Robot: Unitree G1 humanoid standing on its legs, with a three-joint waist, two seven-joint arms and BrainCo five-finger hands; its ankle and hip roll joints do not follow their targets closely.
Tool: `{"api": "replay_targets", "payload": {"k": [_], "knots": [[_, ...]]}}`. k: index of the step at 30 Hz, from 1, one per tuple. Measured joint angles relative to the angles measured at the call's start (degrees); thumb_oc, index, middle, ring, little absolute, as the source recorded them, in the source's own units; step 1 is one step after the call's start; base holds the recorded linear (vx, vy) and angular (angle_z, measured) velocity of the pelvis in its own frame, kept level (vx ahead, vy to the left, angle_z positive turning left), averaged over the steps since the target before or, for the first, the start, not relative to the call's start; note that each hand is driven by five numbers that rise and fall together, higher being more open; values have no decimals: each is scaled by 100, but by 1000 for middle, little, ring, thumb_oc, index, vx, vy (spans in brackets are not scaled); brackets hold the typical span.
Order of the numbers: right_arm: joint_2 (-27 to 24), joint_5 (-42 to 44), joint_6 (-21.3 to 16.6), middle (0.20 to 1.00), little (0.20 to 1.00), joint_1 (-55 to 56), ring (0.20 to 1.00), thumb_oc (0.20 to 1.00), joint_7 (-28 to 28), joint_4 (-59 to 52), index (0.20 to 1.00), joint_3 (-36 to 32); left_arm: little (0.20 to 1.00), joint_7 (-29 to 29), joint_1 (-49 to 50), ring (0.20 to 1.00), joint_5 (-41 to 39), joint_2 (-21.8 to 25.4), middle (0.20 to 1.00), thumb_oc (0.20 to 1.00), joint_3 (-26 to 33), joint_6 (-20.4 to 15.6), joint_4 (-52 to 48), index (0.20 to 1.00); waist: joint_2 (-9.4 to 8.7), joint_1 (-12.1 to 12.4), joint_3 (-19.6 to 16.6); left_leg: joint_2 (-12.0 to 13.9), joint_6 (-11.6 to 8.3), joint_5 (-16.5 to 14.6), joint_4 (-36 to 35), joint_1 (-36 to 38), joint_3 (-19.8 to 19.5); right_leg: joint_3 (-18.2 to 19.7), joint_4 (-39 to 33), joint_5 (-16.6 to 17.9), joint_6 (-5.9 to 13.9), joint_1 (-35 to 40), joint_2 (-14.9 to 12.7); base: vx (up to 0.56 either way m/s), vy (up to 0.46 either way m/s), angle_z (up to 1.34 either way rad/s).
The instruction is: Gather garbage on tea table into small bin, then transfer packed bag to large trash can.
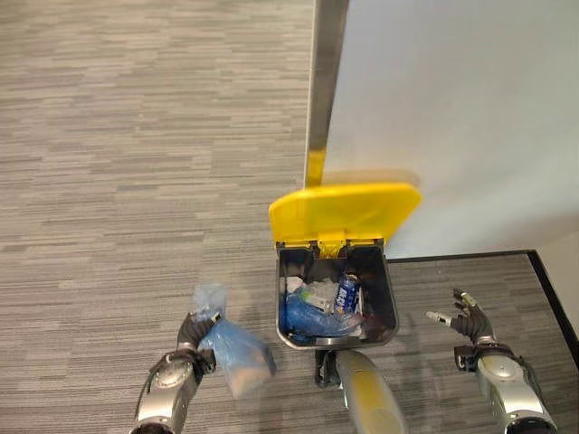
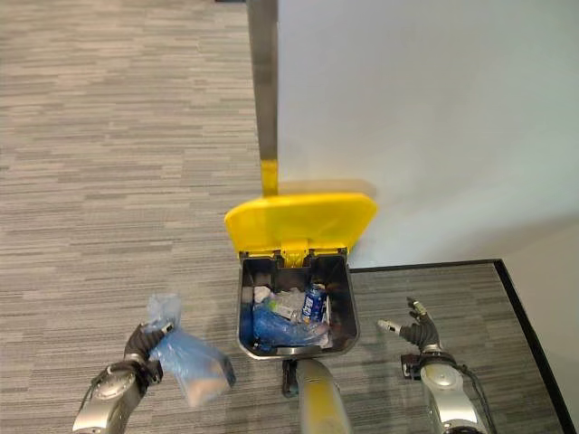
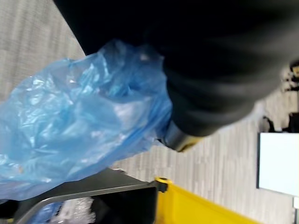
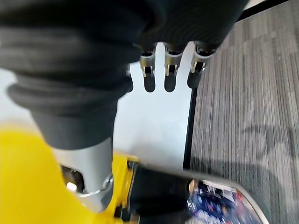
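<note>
A large trash can (image 1: 336, 307) stands on the grey carpeted floor (image 1: 136, 181) against the foot of a pale wall panel (image 1: 452, 117), its yellow lid (image 1: 344, 212) swung up and back so the dark grey body is open. Inside lie blue plastic (image 1: 303, 316), crumpled white scraps and a blue drink can (image 1: 347, 294) standing near the middle.

The left hand (image 1: 192, 336) hangs just beside the can's left wall, fingers curled round the gathered neck of a packed blue bag (image 1: 237, 354) — the bag hangs off the floor, outside the can and at or just above its rim level, with something pale showing through the plastic. In the left wrist view the blue film (image 3: 79, 135) bulges past the dark cover, with the can's rim and yellow lid edge beneath.

The right hand (image 1: 466, 318) is held out to the right of the can, well apart from it — fingers spread and relaxed, holding nothing.
</note>
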Motion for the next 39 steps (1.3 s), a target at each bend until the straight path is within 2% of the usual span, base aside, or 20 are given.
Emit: {"api": "replay_targets", "payload": {"k": [2,3,4,6,8,10,12,14,15,16,17,18,20,23,26,29,31,32,36,39], "knots": [[21,66,-20,1000,1000,-36,1000,1000,-6,-15,1000,16,200,0,-72,200,-47,19,200,200,57,-77,-105,200,29,-58,-18,-69,1,-109,-179,-18,124,68,5,93,-44,-199,4,-54,92,-15],[59,121,-12,1000,1000,-71,1000,1000,-3,-6,1000,27,200,-4,-74,200,-46,21,200,200,94,-104,-122,200,47,-52,-18,-86,-4,-176,-265,-28,173,98,4,152,32,-267,3,-52,75,-34],[300,249,26,1000,1000,-33,1000,1000,31,-34,1000,95,200,-7,31,200,-44,5,200,200,160,-86,-88,200,-12,-55,-49,-202,-2,-184,-311,-1,226,239,-115,346,166,-250,0,-53,76,-37],[395,452,37,1000,1000,173,1000,1000,158,-68,1000,531,200,-59,348,200,-40,-94,200,200,139,-88,-93,200,63,-42,-226,-311,82,-199,-292,-28,311,378,-445,514,687,-148,-13,-27,53,-30],[397,467,44,1000,1000,165,1000,1000,306,-299,1000,921,200,-141,437,200,-29,-92,200,200,91,-87,-110,200,87,42,-264,-329,104,-184,-278,-42,310,396,-527,583,797,-119,-26,-5,10,-4],[406,556,46,1000,1000,-51,1000,1000,446,-564,1000,1321,200,-198,431,200,-22,-71,200,200,-82,-85,-113,200,112,165,-303,-305,100,-142,-247,-50,292,367,-495,570,781,-128,-34,12,-6,9],[419,567,46,1000,1000,-781,1000,1000,510,-582,1000,1904,200,-233,342,200,-19,-46,200,200,-332,-81,-109,200,109,270,-301,-289,99,-143,-204,-53,274,327,-395,596,688,-164,-47,11,-18,9],[525,630,19,1000,1000,-1339,1000,1000,600,-541,1000,2031,200,-268,195,200,-20,-61,200,200,-524,-80,-107,200,109,382,-298,-264,72,-126,-203,-65,142,207,-264,520,556,-165,-127,8,-24,28],[605,673,39,1000,1000,-1671,1000,1000,578,-418,1000,2134,200,-257,168,200,-28,-69,200,200,-540,-83,-105,200,124,486,-289,-256,70,-125,-199,-69,108,175,-223,479,491,-172,-144,5,-33,27],[706,676,28,1000,1000,-2369,1000,1000,560,-228,1000,2382,200,-259,86,200,-31,7,200,200,-762,-78,-90,200,120,490,-263,-255,49,-113,-210,-81,91,169,-223,468,499,-189,-142,-2,-33,19],[929,686,35,1000,1000,-2778,1000,1000,513,-148,1000,2425,200,-256,10,200,-42,-7,200,200,-824,-80,-88,200,135,612,-239,-243,42,-107,-176,-105,29,119,-229,448,525,-173,-171,-12,-50,19],[1125,717,52,1000,1000,-3139,1000,1000,464,60,1000,2461,200,-247,-109,200,-50,-2,200,200,-966,-83,-90,200,134,624,-203,-238,36,-103,-153,-149,-1,90,-232,447,526,-178,-197,-28,-33,20],[1282,785,81,1000,1000,-4086,1000,1000,427,791,1000,2854,200,-251,-579,200,-153,49,200,200,-1461,-83,-96,200,133,700,-145,-250,12,-79,-151,-227,-20,88,-244,444,537,-239,-222,-48,-24,12],[1024,767,117,1000,1000,-4846,1000,1000,356,1402,1000,2968,200,-280,-1589,200,-171,103,200,200,-1935,-229,-339,200,86,845,-40,-218,-16,-49,-117,-454,-129,22,-279,524,445,-363,-213,-66,-37,12],[769,670,101,1000,1000,-5155,1000,1000,351,1498,1000,2997,200,-385,-2369,200,-256,167,200,200,-2386,-335,-867,200,-45,712,219,-263,-18,-47,-95,-504,-164,10,-245,519,432,-365,-299,-38,-40,8],[743,657,85,1000,1000,-5213,1000,1000,350,1634,1000,2998,200,-497,-2724,200,-375,85,200,200,-2751,-370,-1279,200,-93,594,246,-291,-14,-50,-105,-481,-164,19,-266,522,425,-366,-312,-12,-11,2],[788,669,123,1000,1000,-5402,1000,1000,351,2206,1000,3031,200,-511,-3392,200,-363,306,200,200,-3291,-406,-1543,200,-128,594,276,-309,-7,-54,-106,-496,-165,34,-304,543,392,-370,-312,-3,1,-2],[792,669,122,1000,1000,-5429,1000,1000,353,2249,1000,3033,200,-505,-3503,200,-363,285,200,200,-3296,-405,-1544,200,-127,560,276,-318,2,-59,-107,-496,-157,40,-318,551,379,-375,-308,4,6,-8],[712,679,151,1000,1000,-5494,1000,1000,310,2392,1000,3106,200,-534,-3803,200,-135,171,200,200,-3473,-454,-1026,200,-113,312,289,-325,9,-63,-200,-425,-100,74,-337,562,367,-376,-280,10,9,-10],[686,672,153,1000,1000,-5610,1000,1000,243,2531,1000,3228,200,-594,-3930,200,217,85,200,200,-3677,-483,250,200,-107,162,293,-362,9,-63,-209,-419,-10,137,-334,569,357,-419,-284,10,5,-11]]}}
